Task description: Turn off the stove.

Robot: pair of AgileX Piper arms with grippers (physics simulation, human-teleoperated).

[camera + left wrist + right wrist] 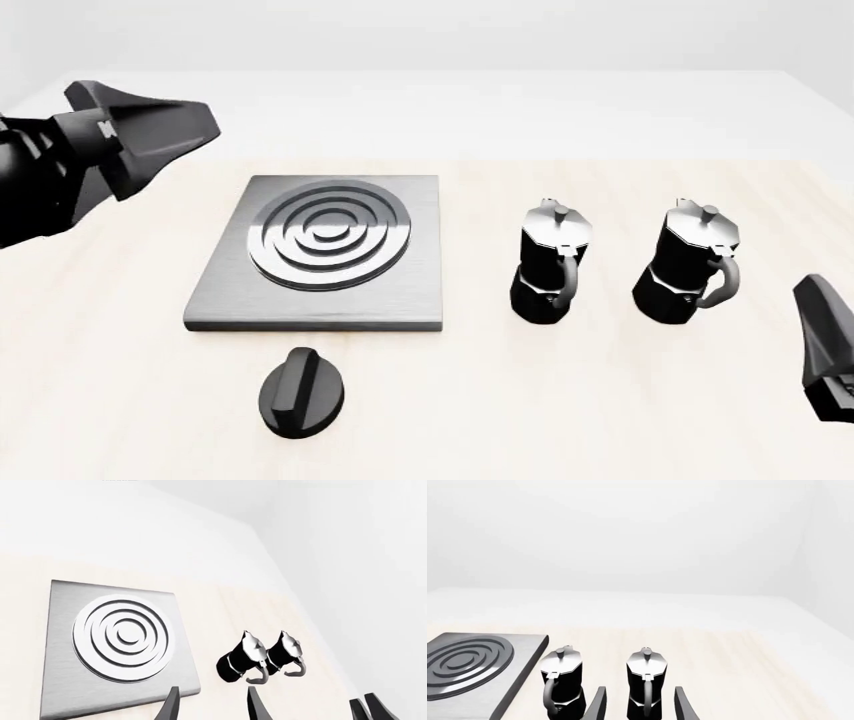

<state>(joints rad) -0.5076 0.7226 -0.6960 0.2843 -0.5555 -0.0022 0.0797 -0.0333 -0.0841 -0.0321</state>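
Note:
The stove is a flat grey plate (220, 300) with raised silver rings, left of the table's middle, also seen in the left wrist view (60, 675) and the right wrist view (520, 652). Its round black knob (303, 392) lies on the table in front of the plate, its ridge pointing roughly front to back. My left gripper (167, 130) hovers high at the far left, behind and left of the plate, open and empty (212, 707). My right gripper (827, 345) is at the right edge, open and empty (639, 707). Neither touches the knob, which no wrist view shows.
Two black-and-silver moka pots (550, 262) (687, 262) stand upright side by side, right of the plate, handles toward the front. The right gripper's fingers (367, 710) show in the left wrist view. The pale wooden tabletop (561, 400) meets a white surface at the back.

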